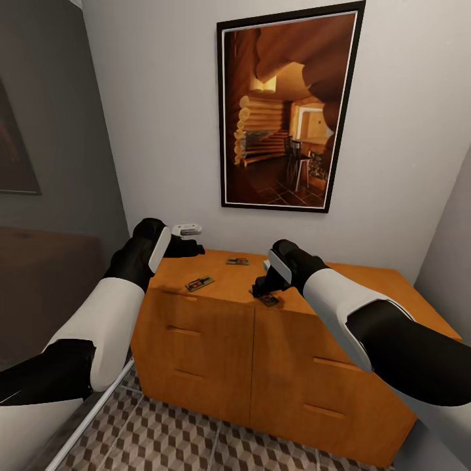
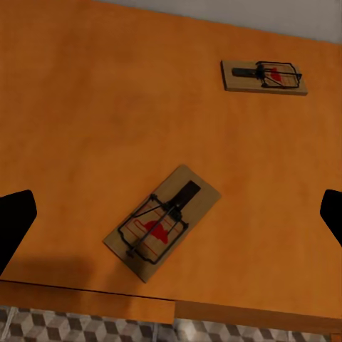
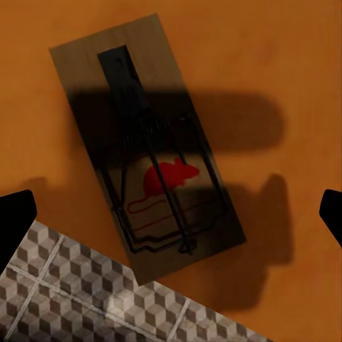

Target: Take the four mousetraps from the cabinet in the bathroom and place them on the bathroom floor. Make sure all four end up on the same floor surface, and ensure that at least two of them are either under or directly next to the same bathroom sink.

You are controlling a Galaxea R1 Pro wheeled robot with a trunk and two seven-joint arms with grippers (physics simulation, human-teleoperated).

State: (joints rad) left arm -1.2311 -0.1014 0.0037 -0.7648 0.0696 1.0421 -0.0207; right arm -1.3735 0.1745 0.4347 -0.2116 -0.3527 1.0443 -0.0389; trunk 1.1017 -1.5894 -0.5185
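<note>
The orange-brown cabinet [image 1: 216, 340] stands against the wall with three mousetraps on its top. One mousetrap [image 1: 199, 283] [image 2: 162, 222] lies near the front edge, and my left gripper [image 1: 188, 248] [image 2: 173, 217] hovers open above it. A second mousetrap [image 1: 237, 261] [image 2: 263, 76] lies farther back. The third mousetrap [image 1: 268, 299] [image 3: 149, 149] sits right at the front edge, one end slightly over it. My right gripper [image 1: 261, 288] [image 3: 173, 214] is open, close above this trap, its fingers to either side. The patterned bathroom floor [image 1: 196, 438] [image 3: 78, 299] shows below the cabinet.
A large framed picture [image 1: 288, 108] hangs on the white wall behind the cabinet. A dark wall [image 1: 46, 163] closes the left side, a grey wall [image 1: 451, 248] the right. Cabinet top to the right [image 1: 366, 288] is bare.
</note>
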